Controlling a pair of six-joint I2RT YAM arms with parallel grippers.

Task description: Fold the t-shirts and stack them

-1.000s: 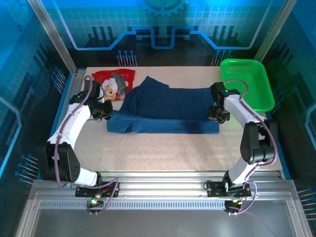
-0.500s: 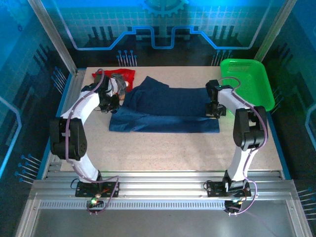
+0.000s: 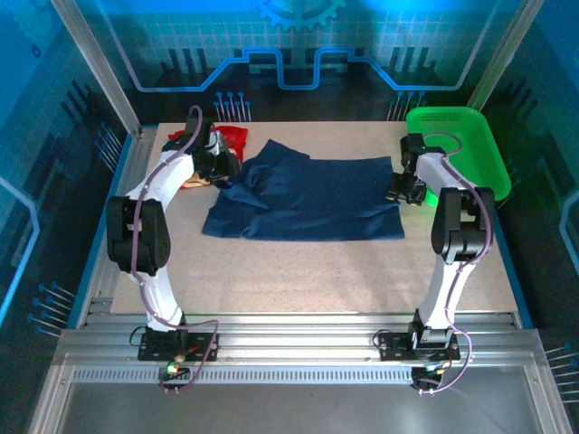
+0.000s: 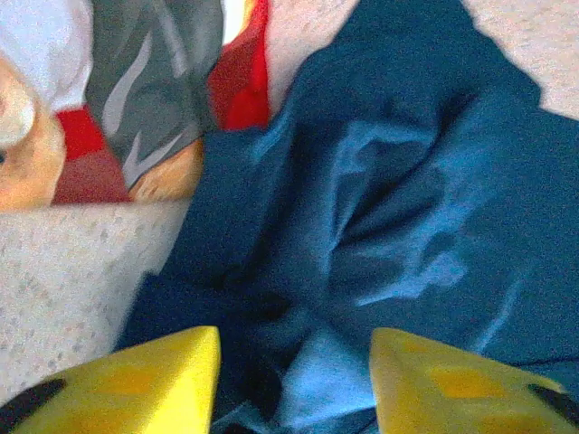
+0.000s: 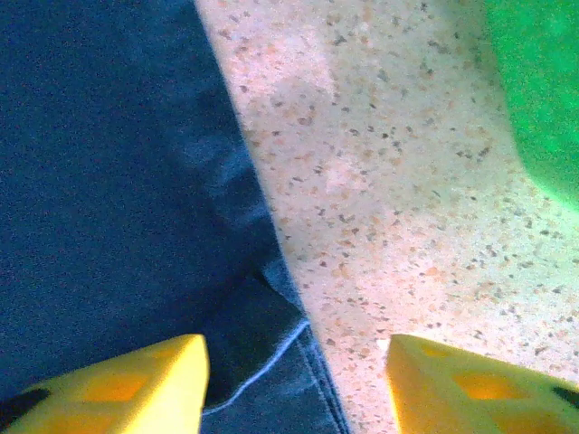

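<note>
Speckled table (image 3: 317, 271): navy t-shirt (image 3: 308, 194) spread, red bear-print t-shirt (image 3: 233, 137) alongside.

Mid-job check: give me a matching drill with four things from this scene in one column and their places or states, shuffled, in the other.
Things:
1. navy t-shirt
2. red t-shirt
3. green basket
4. right gripper

Places or states:
A. far right side of the table
B. open, over a cloth edge
C. far left corner
D. spread across the middle

Pairs: 1-D, 2-C, 3-A, 4-B

Bear shirt (image 3: 235, 136) seemingly touching spread shirt (image 3: 308, 194)
</note>
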